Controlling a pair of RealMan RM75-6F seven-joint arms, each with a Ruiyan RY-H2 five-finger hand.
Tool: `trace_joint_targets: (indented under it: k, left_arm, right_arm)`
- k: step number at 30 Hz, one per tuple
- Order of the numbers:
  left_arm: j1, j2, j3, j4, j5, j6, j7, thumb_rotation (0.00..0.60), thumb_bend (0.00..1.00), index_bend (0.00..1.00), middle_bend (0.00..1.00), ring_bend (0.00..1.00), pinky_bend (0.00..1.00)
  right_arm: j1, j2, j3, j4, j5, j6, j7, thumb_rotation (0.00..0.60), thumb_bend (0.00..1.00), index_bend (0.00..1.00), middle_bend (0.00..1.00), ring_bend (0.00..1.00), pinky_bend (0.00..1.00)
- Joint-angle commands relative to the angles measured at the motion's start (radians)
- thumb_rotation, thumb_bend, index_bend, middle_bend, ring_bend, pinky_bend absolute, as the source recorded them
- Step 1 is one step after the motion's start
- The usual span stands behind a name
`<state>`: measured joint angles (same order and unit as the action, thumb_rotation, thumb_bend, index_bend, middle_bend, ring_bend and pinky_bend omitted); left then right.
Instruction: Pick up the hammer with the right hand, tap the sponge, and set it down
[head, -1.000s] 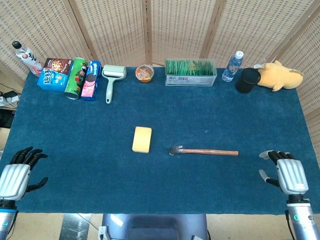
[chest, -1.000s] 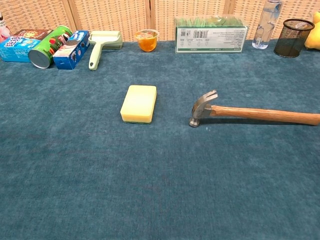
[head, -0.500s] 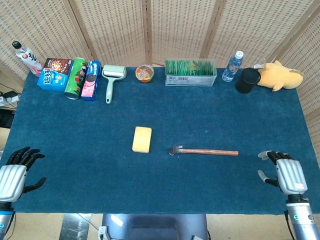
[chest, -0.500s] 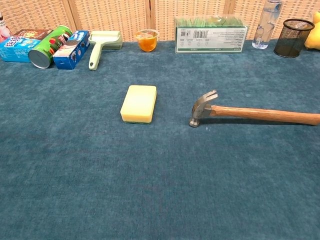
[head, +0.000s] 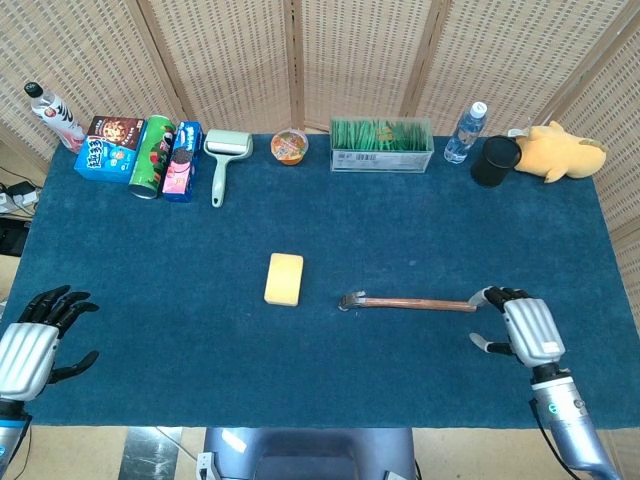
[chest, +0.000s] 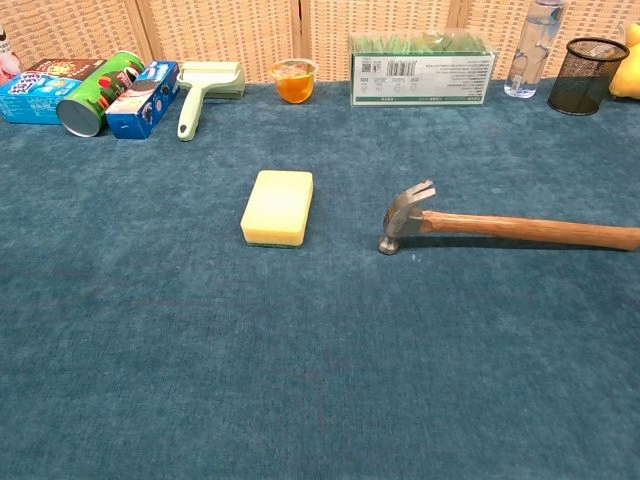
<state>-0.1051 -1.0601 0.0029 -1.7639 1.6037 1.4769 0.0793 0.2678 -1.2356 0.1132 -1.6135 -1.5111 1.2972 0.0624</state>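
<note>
The hammer (head: 408, 302) lies flat on the blue cloth, metal head to the left, wooden handle pointing right; the chest view shows the hammer (chest: 500, 226) too. A yellow sponge (head: 284, 279) sits left of the head, apart from it, also seen as the sponge (chest: 278, 206) in the chest view. My right hand (head: 522, 331) hovers just past the handle's end, fingers spread, holding nothing. My left hand (head: 32, 347) is at the table's near left corner, fingers apart and empty. Neither hand shows in the chest view.
Along the back edge stand snack boxes (head: 108, 146), a green can (head: 152, 156), a lint roller (head: 223, 160), a small cup (head: 289, 146), a clear box of green sticks (head: 381, 146), a water bottle (head: 465, 132), a black mesh cup (head: 495, 161) and a yellow plush toy (head: 558, 151).
My right hand has moved left and forward, from the near right corner to just beside the handle's end. The left hand shifted only slightly. Hammer and sponge lie where they were.
</note>
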Motion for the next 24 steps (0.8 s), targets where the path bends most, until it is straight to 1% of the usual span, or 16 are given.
trace_joint_targets:
  k: [1, 3, 6, 11, 16, 24]
  left_arm:
    - [-0.013, 0.015, -0.006, -0.016, 0.005, -0.012, 0.011, 0.600, 0.23, 0.29, 0.21, 0.11, 0.11]
    - [-0.022, 0.023, -0.012, -0.027, 0.004, -0.019, 0.018, 0.600, 0.23, 0.29, 0.21, 0.11, 0.11]
    - [-0.034, 0.026, -0.019, -0.037, -0.002, -0.034, 0.024, 0.600, 0.24, 0.29, 0.21, 0.11, 0.11]
    - [-0.050, 0.023, -0.026, -0.039, -0.015, -0.056, 0.030, 0.600, 0.23, 0.29, 0.21, 0.11, 0.11]
    - [-0.058, 0.022, -0.034, -0.028, -0.034, -0.066, 0.020, 0.600, 0.24, 0.29, 0.21, 0.11, 0.11]
    - [-0.070, 0.017, -0.039, 0.006, -0.059, -0.089, -0.014, 0.600, 0.23, 0.29, 0.21, 0.11, 0.11]
  right_arm:
    - [0.049, -0.028, 0.024, -0.012, 0.025, -0.066, -0.031, 0.600, 0.26, 0.44, 0.44, 0.43, 0.39]
    - [0.076, -0.041, 0.034, -0.017, 0.047, -0.103, -0.058, 0.600, 0.30, 0.44, 0.44, 0.42, 0.38]
    - [0.116, -0.071, 0.049, -0.015, 0.087, -0.157, -0.106, 0.600, 0.33, 0.44, 0.44, 0.42, 0.37]
    - [0.177, -0.126, 0.078, -0.001, 0.161, -0.228, -0.176, 0.600, 0.33, 0.44, 0.44, 0.41, 0.35]
    - [0.224, -0.179, 0.099, 0.019, 0.237, -0.273, -0.241, 0.600, 0.33, 0.44, 0.44, 0.41, 0.35]
    - [0.287, -0.266, 0.111, 0.075, 0.335, -0.320, -0.336, 0.600, 0.33, 0.44, 0.44, 0.41, 0.34]
